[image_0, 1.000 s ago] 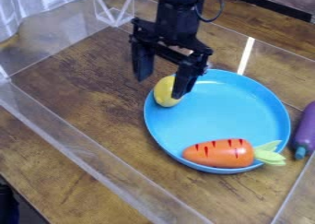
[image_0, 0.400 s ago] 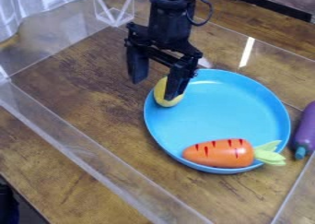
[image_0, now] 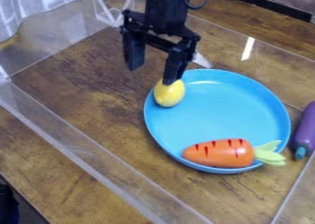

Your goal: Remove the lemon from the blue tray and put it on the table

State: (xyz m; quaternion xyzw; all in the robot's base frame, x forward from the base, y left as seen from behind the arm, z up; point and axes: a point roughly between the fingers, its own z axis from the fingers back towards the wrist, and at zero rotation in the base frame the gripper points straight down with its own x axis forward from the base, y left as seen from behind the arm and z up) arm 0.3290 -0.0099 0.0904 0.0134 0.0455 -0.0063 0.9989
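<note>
The lemon [image_0: 169, 92] is a small yellow oval lying at the left rim of the blue tray [image_0: 246, 103], a wide shallow light-blue plate on the dark wood table [image_0: 87, 108]. My gripper [image_0: 154, 64] is black and points straight down. It hangs just behind and to the left of the lemon, open, with nothing between its fingers. The right fingertip [image_0: 176, 73] ends just above the lemon's top; whether it touches the fruit cannot be told.
An orange carrot with a green top [image_0: 223, 153] lies at the tray's front. A purple eggplant [image_0: 304, 128] lies on the table off the tray's right rim. Clear acrylic walls [image_0: 55, 39] edge the table at left and front.
My gripper has shifted toward the upper left of the picture, off the lemon, which now shows more fully. The lemon has stayed at the tray's rim. The jaws stayed open.
</note>
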